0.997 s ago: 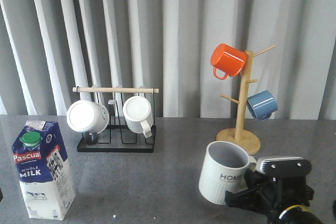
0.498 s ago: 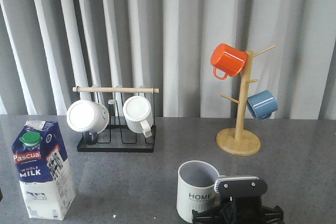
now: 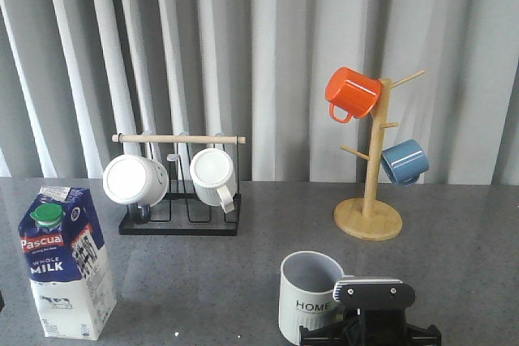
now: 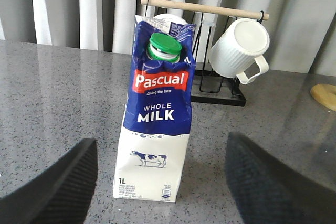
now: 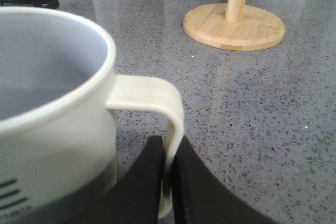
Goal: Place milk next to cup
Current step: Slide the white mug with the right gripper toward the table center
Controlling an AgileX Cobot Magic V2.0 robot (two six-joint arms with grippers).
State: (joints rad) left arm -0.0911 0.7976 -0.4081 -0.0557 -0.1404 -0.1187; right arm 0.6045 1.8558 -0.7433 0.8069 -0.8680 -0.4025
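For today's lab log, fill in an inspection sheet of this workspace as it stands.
Surface: grey speckled table.
Job's things: milk upright at left; cup upright, apart from it.
Clutter: rack with two white mugs; wooden mug tree with orange and blue mugs.
End effectors: left end effector open before the milk; right end effector shut on the cup's handle.
Cables: nothing seen.
Surroundings: grey curtain.

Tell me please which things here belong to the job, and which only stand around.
Belong to the job:
- milk
- cup, its handle pinched by the right gripper
- left gripper, open before the milk

Only standing around:
- two white mugs on the black rack
- orange mug and blue mug on the wooden mug tree
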